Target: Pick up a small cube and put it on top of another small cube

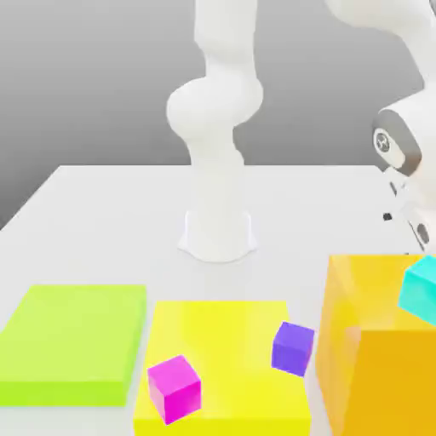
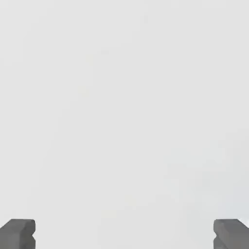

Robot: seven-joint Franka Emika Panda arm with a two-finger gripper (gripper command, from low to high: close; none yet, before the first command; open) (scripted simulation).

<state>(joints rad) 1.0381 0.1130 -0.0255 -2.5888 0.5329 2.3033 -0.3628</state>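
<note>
No writing or label can be read on anything. The jaws of the gripper [image 2: 124,234] stand wide apart with nothing between them, over bare white counter [image 1: 102,221]. The cyan cube [image 1: 421,289] sits on top of the orange block [image 1: 375,358] at the exterior view's right, cut off by the frame edge. The magenta cube [image 1: 174,388] rests on the yellow slab [image 1: 221,341], apart from the purple cube [image 1: 293,347].

cyan cube [image 1: 420,289]: on orange block [image 1: 375,358] | magenta cube [image 1: 174,388]: apparently on yellow pad [image 1: 230,341]
</note>
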